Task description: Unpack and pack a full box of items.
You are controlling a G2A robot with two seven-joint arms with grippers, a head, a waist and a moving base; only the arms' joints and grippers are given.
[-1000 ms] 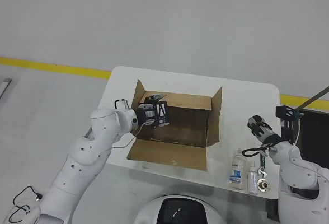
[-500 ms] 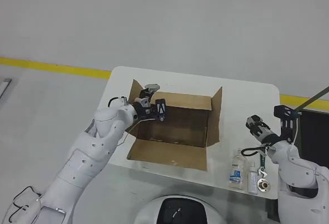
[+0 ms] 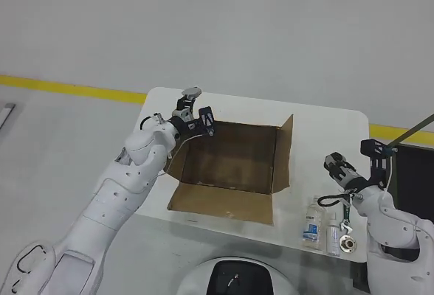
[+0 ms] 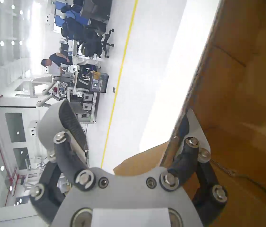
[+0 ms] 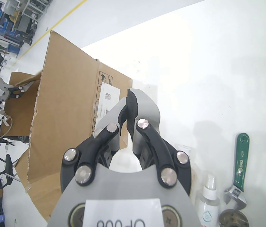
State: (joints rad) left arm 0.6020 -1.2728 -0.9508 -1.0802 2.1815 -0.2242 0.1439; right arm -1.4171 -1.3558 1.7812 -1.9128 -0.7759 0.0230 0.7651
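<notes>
Fingers apart, the left gripper (image 3: 199, 108) is straddling a wall of the box (image 3: 232, 166), cardboard half-hiding one finger. The right gripper (image 5: 127, 109) is hovering pinched together near the box's illegible label (image 5: 107, 95).

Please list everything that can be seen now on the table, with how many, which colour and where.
table: one, white, under everything.
cardboard box: one, brown, open, middle of the table.
bottle: one, clear with blue label, right of the box, near edge.
spray bottle: one, white, beside that bottle.
wrench: one, green handle, beside the spray bottle.
round metal part: one, dull grey, at the wrench's head.
left gripper: open, at the box's far left corner.
right gripper: shut, above the table, right of the box.
</notes>
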